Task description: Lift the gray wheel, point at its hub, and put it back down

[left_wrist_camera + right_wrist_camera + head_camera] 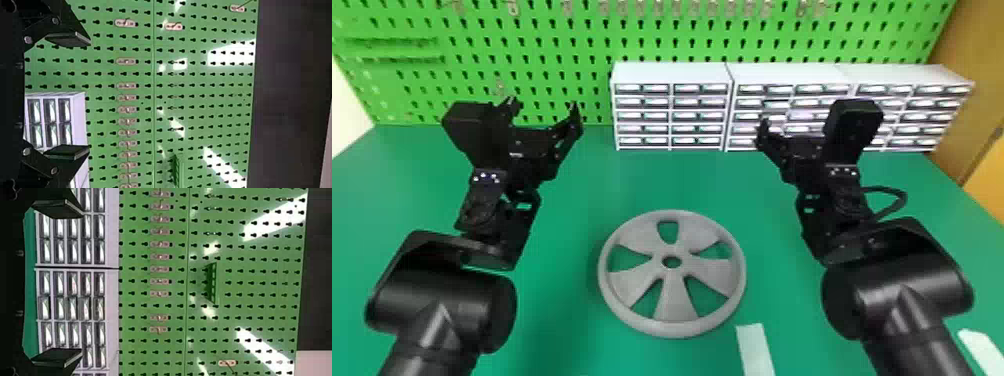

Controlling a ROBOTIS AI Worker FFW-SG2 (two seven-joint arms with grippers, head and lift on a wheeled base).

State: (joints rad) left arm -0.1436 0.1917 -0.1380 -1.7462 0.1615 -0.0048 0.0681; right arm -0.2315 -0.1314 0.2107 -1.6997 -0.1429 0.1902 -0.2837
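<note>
Green table [557, 310], gray wheel [673, 300] lying flat, pale strips [755, 350], white drawer cabinets [673, 74] behind

The round, matte-gray wheel [673, 327], broad-spoked with five openings, lay flat between the left jaws and the right jaws, nearer the robot and well apart from both (its hub [672, 273] faced up, pierced by a round hole).

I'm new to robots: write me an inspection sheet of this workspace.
Surface: smooth green tabletop
Job's things: gray five-spoked wheel with a round hub hole, lying flat
Clutter: two white flat strips, one near the wheel, one far right
Grippers: black left gripper and right gripper, both raised, open, holding nothing
Cables: black loop beside the right arm's wrist
Surroundings: green pegboard with metal hooks, white drawer cabinets
</note>
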